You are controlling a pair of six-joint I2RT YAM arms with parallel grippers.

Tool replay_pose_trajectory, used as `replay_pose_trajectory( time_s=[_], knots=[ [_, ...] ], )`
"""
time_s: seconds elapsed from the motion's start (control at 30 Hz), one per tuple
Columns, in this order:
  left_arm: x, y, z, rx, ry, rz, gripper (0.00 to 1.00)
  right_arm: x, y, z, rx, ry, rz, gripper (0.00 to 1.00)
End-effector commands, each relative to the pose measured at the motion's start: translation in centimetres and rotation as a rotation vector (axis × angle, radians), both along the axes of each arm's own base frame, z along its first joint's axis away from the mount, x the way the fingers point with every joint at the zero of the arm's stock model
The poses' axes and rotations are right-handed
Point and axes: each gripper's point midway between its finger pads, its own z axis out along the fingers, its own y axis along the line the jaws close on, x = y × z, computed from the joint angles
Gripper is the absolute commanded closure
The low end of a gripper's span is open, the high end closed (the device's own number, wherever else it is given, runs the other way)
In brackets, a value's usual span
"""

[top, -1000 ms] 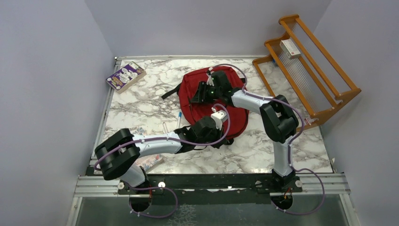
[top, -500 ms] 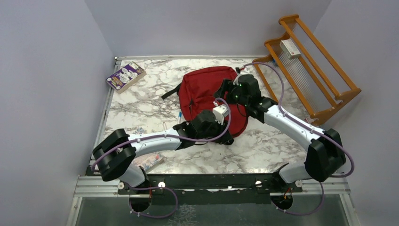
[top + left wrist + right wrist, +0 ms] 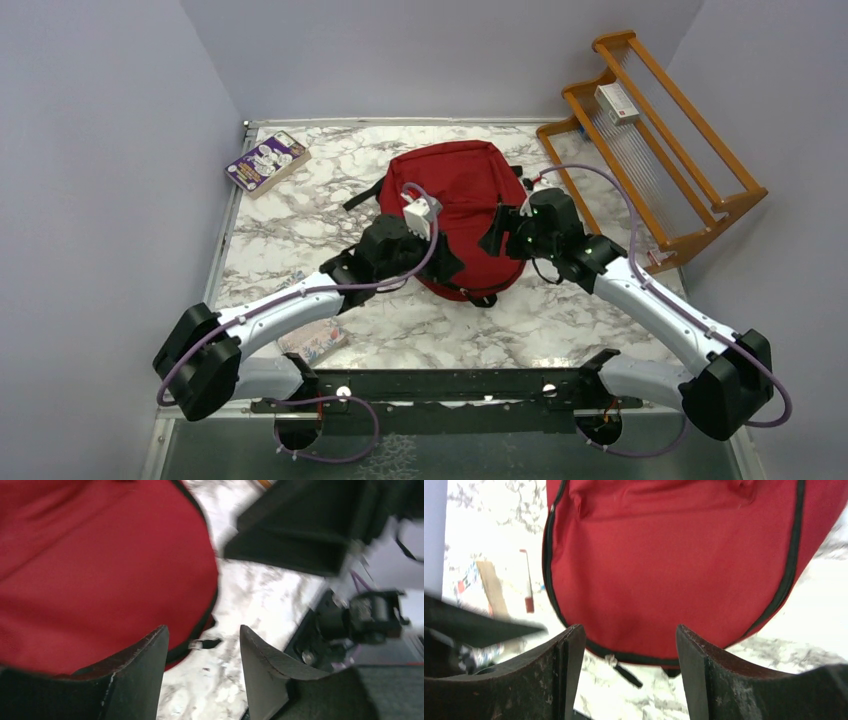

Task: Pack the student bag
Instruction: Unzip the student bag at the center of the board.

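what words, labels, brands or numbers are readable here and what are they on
No text is readable.
purple box: white print, too small to read.
small white box on the wooden rack: red label, too small to read.
patterned booklet: blurred.
student bag: no print visible.

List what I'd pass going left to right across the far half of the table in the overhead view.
purple box → student bag → wooden rack
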Motion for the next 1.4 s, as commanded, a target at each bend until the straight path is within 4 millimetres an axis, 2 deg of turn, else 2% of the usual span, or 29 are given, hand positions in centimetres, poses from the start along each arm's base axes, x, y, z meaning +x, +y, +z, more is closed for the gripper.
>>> replay_pose_trajectory(
  time_s=[0.0,0.23,0.53,0.87,1.07,1.37],
  knots=[
    [3.4,4.1,-0.9,0.05,0.037,0.228,0.43,-5.2,0.4,-2.3,0.033,0.179,0.134,0.29],
    [5.5,6.2,-2.1,0.113,0.055,0.306,0.41,-8.5,1.6,-4.9,0.087,0.286,0.277,0.29],
    [5.3,6.8,-3.6,0.135,0.105,0.31,0.41,-9.9,3.6,-7.7,0.169,0.339,0.363,0.36],
    [5.2,6.6,-4.0,0.131,0.131,0.303,0.41,-8.6,4.5,-10.8,0.151,0.306,0.338,0.38],
    [5.2,6.6,-4.0,0.134,0.131,0.301,0.41,-8.1,5.1,-11.2,0.173,0.28,0.347,0.39],
    [5.0,6.6,-4.5,0.138,0.146,0.298,0.41,-8.5,5.6,-11.3,0.222,0.276,0.355,0.49]
  ],
)
